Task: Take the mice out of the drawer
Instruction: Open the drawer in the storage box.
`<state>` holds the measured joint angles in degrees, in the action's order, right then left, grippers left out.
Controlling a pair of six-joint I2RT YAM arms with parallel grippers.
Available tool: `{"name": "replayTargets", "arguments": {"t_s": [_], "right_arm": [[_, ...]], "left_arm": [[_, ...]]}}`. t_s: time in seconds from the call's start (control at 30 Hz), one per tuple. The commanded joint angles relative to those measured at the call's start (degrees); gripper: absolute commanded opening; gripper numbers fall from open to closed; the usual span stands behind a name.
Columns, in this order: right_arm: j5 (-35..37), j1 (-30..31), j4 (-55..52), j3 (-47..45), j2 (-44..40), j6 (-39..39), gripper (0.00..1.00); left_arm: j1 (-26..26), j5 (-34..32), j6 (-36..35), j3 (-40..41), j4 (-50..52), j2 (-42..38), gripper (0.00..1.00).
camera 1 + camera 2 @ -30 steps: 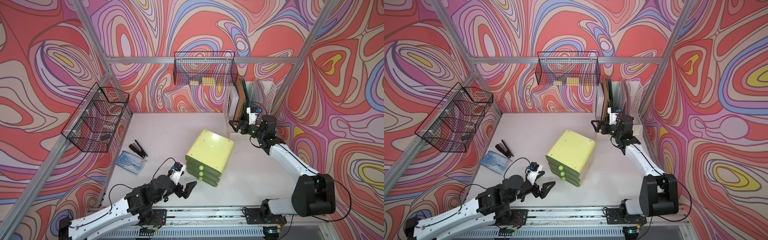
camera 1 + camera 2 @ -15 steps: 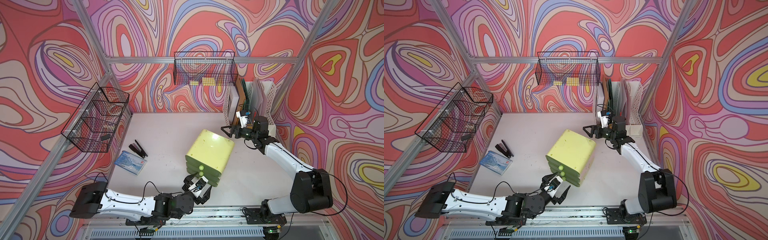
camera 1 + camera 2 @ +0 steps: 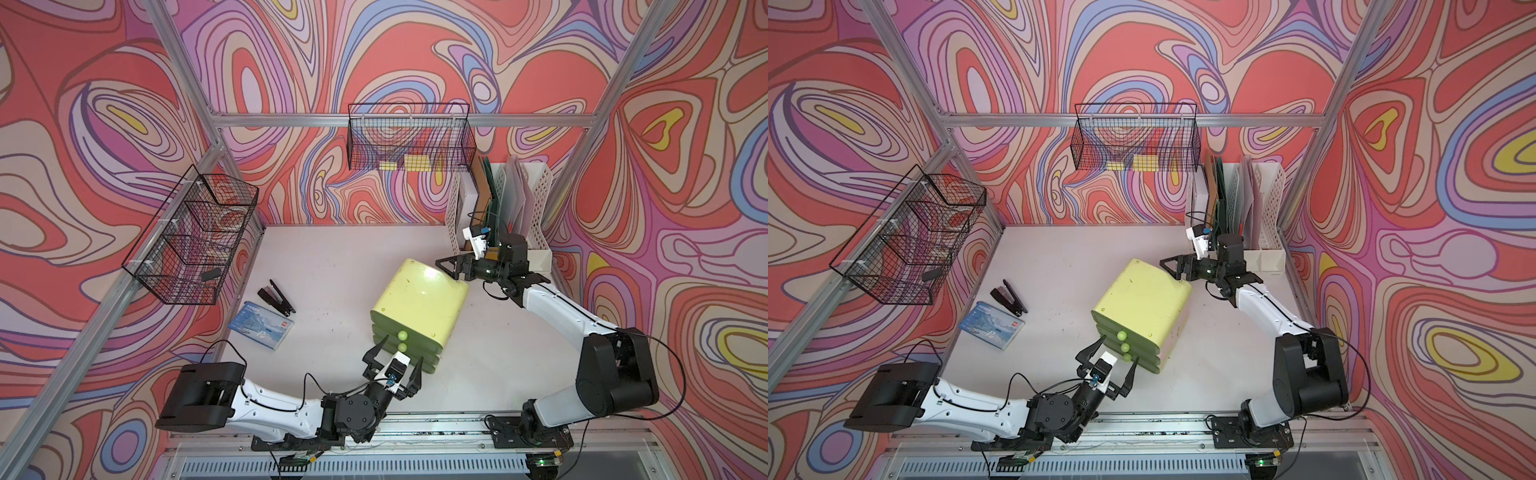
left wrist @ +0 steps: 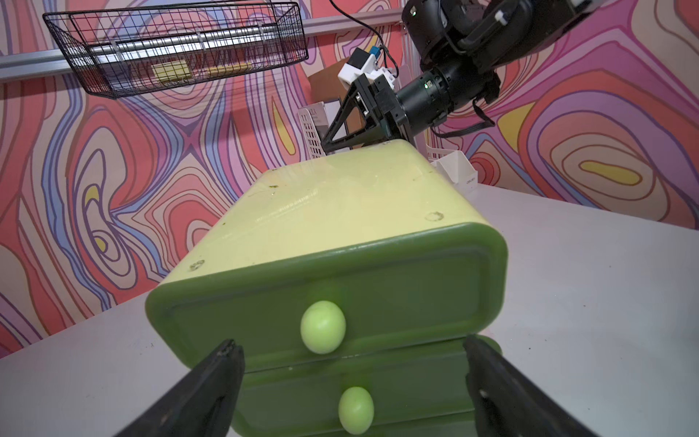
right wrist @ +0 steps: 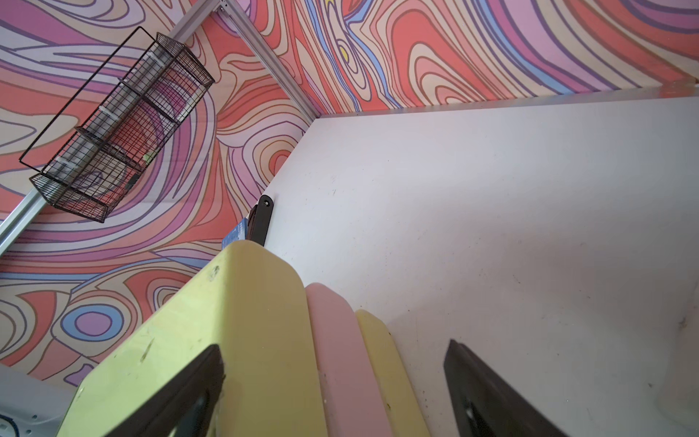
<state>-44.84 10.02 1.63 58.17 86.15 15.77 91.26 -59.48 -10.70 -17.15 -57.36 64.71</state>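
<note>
Left arm has swung round to sit square in front of the unit (image 3: 419, 299). Right gripper (image 5: 333, 350) has come off the file rack (image 3: 536, 195) to the unit's rear corner.

Left gripper (image 4: 348, 342) is wide open. Its fingers (image 4: 212, 378) sit either side of the top knob (image 4: 322, 327) without touching it, and the middle knob (image 4: 355, 410) is just below. Right gripper is also wide open and holds nothing. It straddles the rear upper corner; contact cannot be told.

Unit stands mid-tabletop (image 3: 332, 257), nearer the right edge, with the drawer fronts angled toward the front edge. All three drawers are shut. Mice: none in view, presumably inside a shut drawer, which one cannot be told.

Step in hand, as judged: open the top drawer (image 4: 416, 295).
- Centre the knob between the fingers and go in past its widest part.
- Close behind the ball, then pull straight along the drawer's line, not sideways.
- The unit looks like light plastic and may slide, so the right gripper should brace the back before the pull.

Risk: the fingers slip off the round knob, or the whole unit drags toward the front edge.
</note>
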Motion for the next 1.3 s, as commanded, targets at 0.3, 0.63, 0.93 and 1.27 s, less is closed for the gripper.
{"name": "replayTargets", "arguments": {"t_s": [0.3,0.63,0.93,1.27], "right_arm": [[-1.9,1.4,-1.6,1.7,-0.2,-2.0,0.95],[-1.1,3.1,-5.2,3.0,-1.3,-3.5,0.94],[2.1,3.1,-7.6,3.4,-1.1,-5.2,0.94],[3.4,3.1,-8.7,3.6,-0.6,-5.5,0.94]], "left_arm": [[-9.5,19.6,17.5,-1.2,32.5,-18.6,0.85],[-15.7,26.5,19.4,0.0,20.3,-7.7,0.88],[-23.5,35.1,15.8,-2.2,8.0,4.1,0.89],[-24.6,35.5,14.9,1.5,17.4,-9.8,0.89]]}}
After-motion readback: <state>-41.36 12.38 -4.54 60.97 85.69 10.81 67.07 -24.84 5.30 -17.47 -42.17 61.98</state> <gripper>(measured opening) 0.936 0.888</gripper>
